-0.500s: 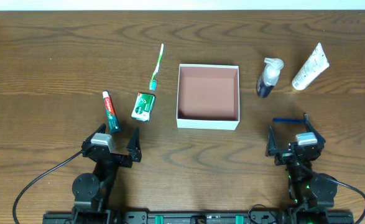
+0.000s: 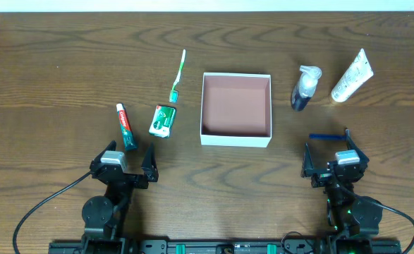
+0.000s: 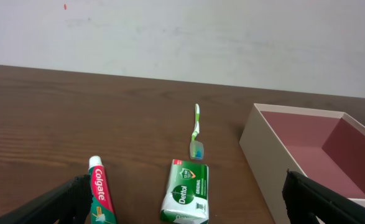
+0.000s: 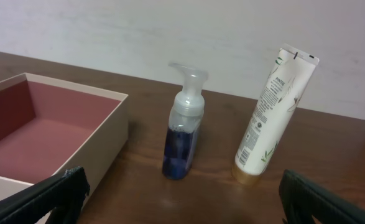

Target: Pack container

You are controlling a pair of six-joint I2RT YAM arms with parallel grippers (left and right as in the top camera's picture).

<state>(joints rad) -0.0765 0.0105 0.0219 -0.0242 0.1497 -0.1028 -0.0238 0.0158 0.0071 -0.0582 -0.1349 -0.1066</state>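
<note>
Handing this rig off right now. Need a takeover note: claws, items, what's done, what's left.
Left claw: open, empty, just short of the toothpaste.
Right claw: open, empty, next to a thin blue item.
Box: mid-table, nothing inside.
Left of the box: toothpaste, soap packet, toothbrush.
Right of the box: pump bottle, white tube, thin blue item.
Done: nothing packed.
Left: every item goes into the box.
</note>
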